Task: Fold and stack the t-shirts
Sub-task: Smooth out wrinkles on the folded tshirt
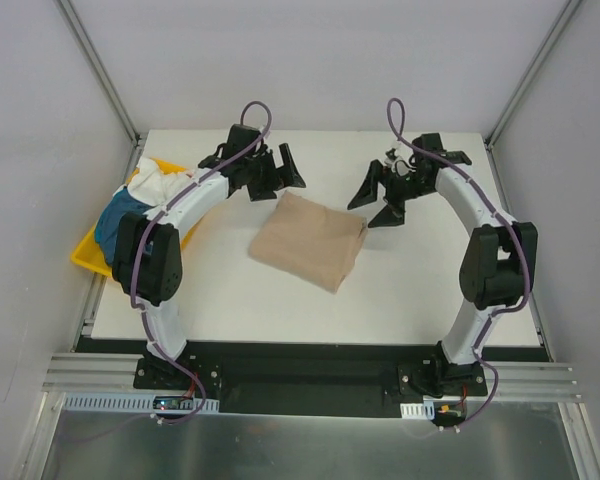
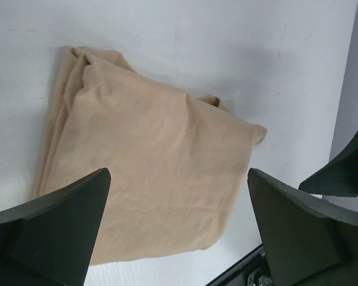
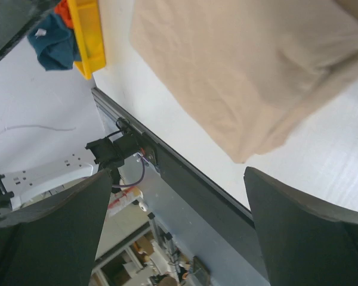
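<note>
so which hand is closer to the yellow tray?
Left. The left hand is at the tan shirt's far corner on the side of the yellow tray; the right hand is at the shirt's opposite side.

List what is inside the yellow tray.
A teal-blue shirt and a white shirt lie heaped in the yellow tray. The left arm covers part of the tray; anything beneath the heap is hidden.
</note>
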Available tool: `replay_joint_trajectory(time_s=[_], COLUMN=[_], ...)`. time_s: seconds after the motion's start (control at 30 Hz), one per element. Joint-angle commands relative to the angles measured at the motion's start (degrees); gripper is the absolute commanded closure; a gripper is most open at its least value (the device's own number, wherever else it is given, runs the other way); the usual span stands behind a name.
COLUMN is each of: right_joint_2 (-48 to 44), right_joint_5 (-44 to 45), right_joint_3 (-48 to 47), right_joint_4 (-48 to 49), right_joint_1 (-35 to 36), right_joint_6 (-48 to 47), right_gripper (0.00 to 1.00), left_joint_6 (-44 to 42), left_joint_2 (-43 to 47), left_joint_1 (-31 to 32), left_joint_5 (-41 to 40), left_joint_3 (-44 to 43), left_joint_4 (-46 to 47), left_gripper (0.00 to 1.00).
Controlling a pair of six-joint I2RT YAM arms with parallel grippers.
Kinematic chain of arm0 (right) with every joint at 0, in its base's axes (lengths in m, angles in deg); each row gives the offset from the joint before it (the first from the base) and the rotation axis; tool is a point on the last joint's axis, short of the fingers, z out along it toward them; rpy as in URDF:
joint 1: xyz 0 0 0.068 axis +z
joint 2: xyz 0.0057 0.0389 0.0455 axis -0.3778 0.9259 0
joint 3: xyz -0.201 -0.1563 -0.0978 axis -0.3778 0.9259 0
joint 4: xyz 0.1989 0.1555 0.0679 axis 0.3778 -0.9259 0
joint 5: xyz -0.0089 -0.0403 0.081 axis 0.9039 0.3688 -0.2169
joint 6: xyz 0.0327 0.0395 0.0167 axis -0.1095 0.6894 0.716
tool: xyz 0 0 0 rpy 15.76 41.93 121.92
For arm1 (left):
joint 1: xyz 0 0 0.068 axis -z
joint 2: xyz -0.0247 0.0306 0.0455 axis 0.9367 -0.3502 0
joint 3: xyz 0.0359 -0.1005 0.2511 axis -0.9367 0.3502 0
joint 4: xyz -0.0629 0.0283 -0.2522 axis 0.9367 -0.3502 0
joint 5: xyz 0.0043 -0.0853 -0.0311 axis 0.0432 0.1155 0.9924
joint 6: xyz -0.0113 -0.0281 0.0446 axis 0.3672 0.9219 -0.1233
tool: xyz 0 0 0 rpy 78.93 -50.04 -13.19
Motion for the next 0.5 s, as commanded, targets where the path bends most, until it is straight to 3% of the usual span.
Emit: replay_joint_trajectory(time_s=[0.0,0.2,0.47], right_joint_2=[-1.1,5.6,16.3], right_joint_5=[-1.8,-0.5,1.0], right_joint_3=[0.3,-1.8,-1.1], right_joint_4=[10.4,19.8,22.6], right_joint_1=[5.5,9.5,4.2], right_joint_6=[4.4,10.5,11.1], right_gripper=[0.04,0.04,0.04], left_joint_6=[-0.6,1.5,3.6], left_joint_2=[-0.7,-13.8,-22.0], left_joint_1=[1.2,1.1,0.4], left_joint_5=[0.9,5.0,3.4], left_joint_3=[-2.6,-11.9,-15.7], left_joint_4=[0.9,0.9,0.9], left_gripper=[0.01,0.01,0.01])
